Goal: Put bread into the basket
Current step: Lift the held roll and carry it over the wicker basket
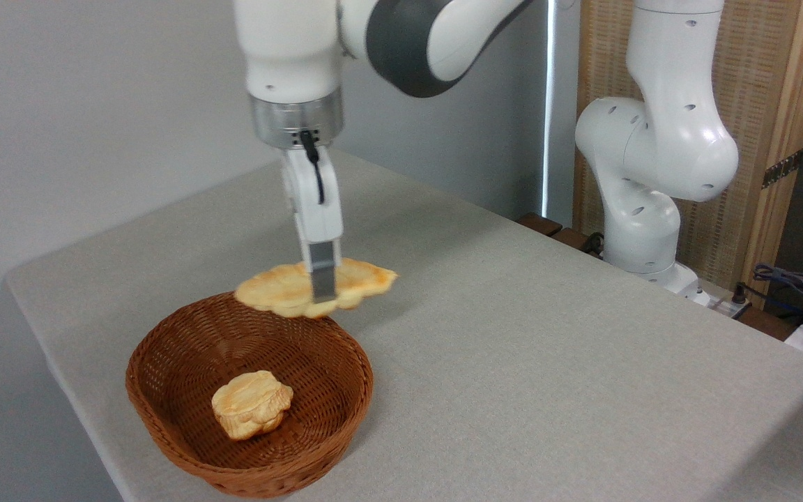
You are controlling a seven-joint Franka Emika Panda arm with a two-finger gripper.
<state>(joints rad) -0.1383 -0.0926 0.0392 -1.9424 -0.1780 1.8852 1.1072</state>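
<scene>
Grey cloth-covered table (548, 335), pale wall behind, slatted wood panel at right w/ cables near the arm base. Single fixed view. Item 1: basket (164, 411), oval reddish-brown wicker, shallow, sits near front-left table edge. Item 2: small round bun (251, 404), lumpy golden, lying inside the basket toward its front; not the task item. Item 3: bread (276, 289), long flat braided loaf, pale golden w/ browned patches, pointed end to the right; held roughly level in the air, over the basket's back right rim, part of it overhanging the rim toward the table beyond. Not touching wicker as far as can be seen, though the gap is hard to judge from this angle. Item 4: gripper (323, 296), pointing straight down from the white arm, fingers closed narrow across the loaf's middle; near finger hides the loaf's centre, far finger not visible. Status, judged: pick-up done, carry approx. finished, loaf not yet in. Left to do: shift a bit further left over the basket's hollow, lower, release. Loaf clearly shorter than the basket, but the bun takes up floor space, so it'll prob. rest partly on bun or sloped side.
</scene>
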